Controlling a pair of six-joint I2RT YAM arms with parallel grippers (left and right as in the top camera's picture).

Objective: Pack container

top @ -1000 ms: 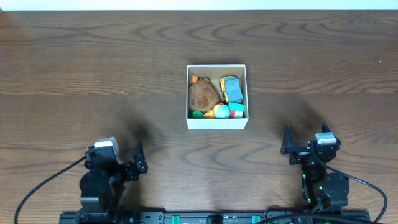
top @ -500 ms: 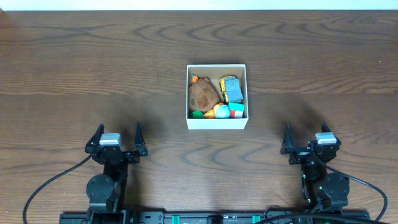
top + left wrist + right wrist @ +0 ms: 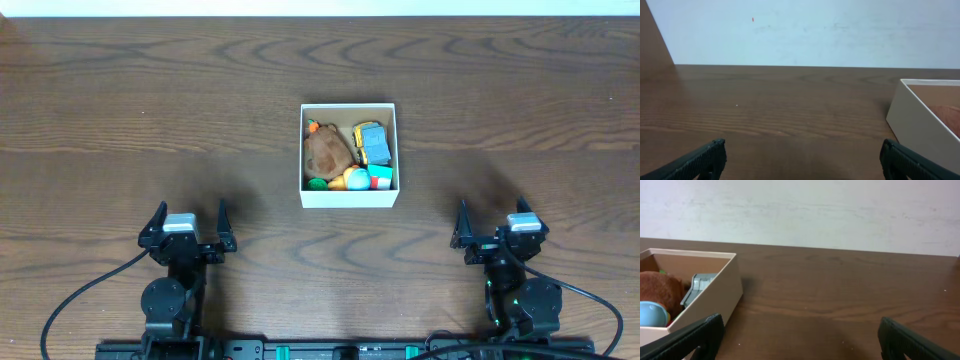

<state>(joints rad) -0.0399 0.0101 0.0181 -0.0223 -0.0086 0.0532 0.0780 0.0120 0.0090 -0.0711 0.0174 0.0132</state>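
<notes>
The container (image 3: 349,198), a small white-walled square box, stands at the table's middle. It holds a brown plush toy (image 3: 327,152), a grey and yellow toy (image 3: 373,142), a light blue ball (image 3: 357,178) and other small toys. It also shows at the right edge of the left wrist view (image 3: 912,120) and at the left of the right wrist view (image 3: 715,305). My left gripper (image 3: 188,216) is open and empty near the front left. My right gripper (image 3: 490,214) is open and empty near the front right. Both are well short of the container.
The dark wooden table (image 3: 150,100) spreads all around the container. A pale wall (image 3: 805,30) lies beyond the table's far edge. Black cables (image 3: 80,295) trail from the arm bases at the front edge.
My left arm has swung from a turned pose to face straight ahead, its gripper open, and has then stayed still. The right arm and the container have not moved.
</notes>
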